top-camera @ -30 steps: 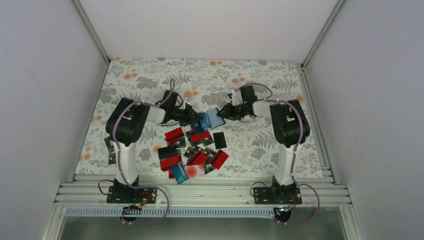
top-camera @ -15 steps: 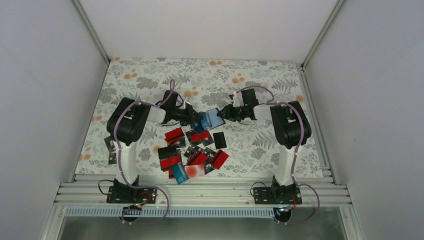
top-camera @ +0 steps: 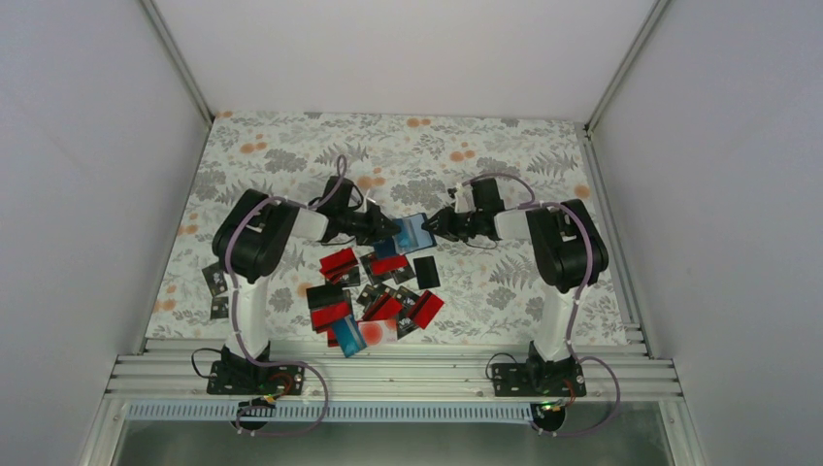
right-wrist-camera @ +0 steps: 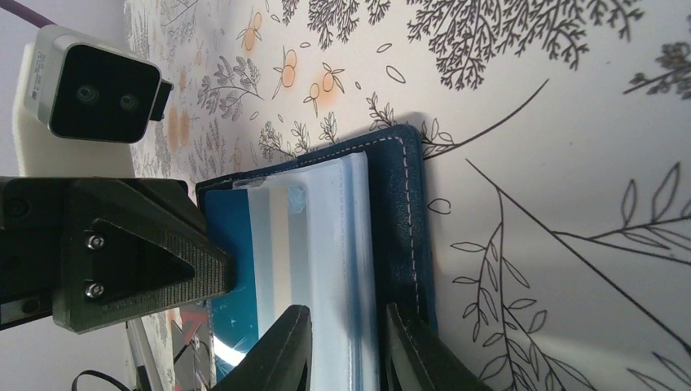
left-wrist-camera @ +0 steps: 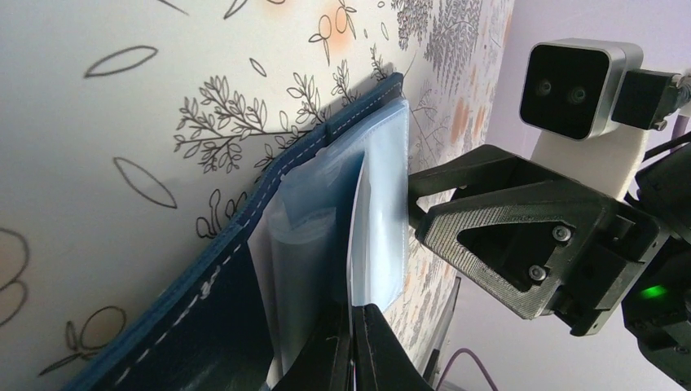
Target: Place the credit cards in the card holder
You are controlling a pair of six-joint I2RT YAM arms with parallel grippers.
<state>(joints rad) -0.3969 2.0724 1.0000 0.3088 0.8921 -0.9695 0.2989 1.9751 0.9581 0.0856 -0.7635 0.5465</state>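
The card holder is held between the two claws, beyond the far side of the pile of credit cards, which lie loose on the patterned surface. Whether the holder's lower edge touches the surface cannot be told. The left claw is pinched fully together on a thin pale leaf that appears to be one of the holder's clear sleeves, though a card lying against it cannot be ruled out. The right claw is set narrow, its fingers over the edge of the sleeve stack, with the stitched navy cover lying behind them. No card is plainly seen in either claw, so the step in hand is judged to be the opening of a pocket, and little of the task looks done. To do it well, the cover should be gripped firmly and held motionless by the right claw. The pinched leaf should meanwhile be drawn away by the left in a slow, shallow arc, along the direction in which the sleeves hinge, so that the seam is not strained. The gap should be widened only as far as a card needs. The soft plastic is likely to buckle or slip if it is pulled sideways, and the holder may twist if both claws are moved at once. The pocket's mouth should be left turned towards the pile, so that a card can be slid in edge first.
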